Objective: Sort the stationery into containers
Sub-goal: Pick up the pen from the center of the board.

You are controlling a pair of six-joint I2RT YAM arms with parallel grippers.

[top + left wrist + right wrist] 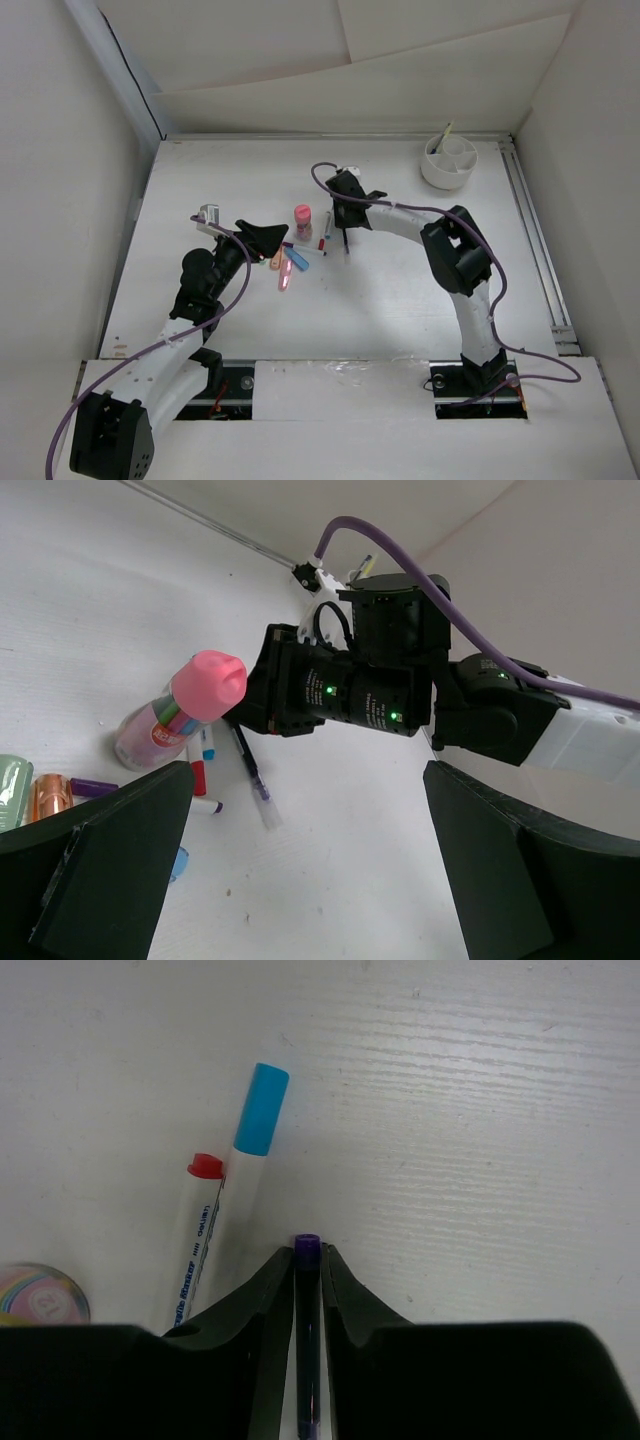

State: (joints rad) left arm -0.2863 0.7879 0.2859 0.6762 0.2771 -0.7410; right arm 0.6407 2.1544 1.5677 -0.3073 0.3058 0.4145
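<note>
My right gripper (307, 1260) is shut on a dark purple pen (307, 1310), its fingers pressed against the pen's capped end; the pen (346, 240) still reaches down to the table. Beside it lie a blue-capped pen (258, 1125) and a red-capped pen (200, 1222). A pink capped bottle (303, 220) stands upright just left of them. Orange (277, 259), pink (285, 277) and blue (298, 261) highlighters lie near my left gripper (262, 236), which is open and holds nothing. The round white divided container (449, 160) sits at the far right with one pen in it.
A small white block is fixed on the left arm's wrist. Purple cables (240, 290) loop along both arms. White walls close in the table on the left, back and right, and a rail (530, 230) runs along the right edge.
</note>
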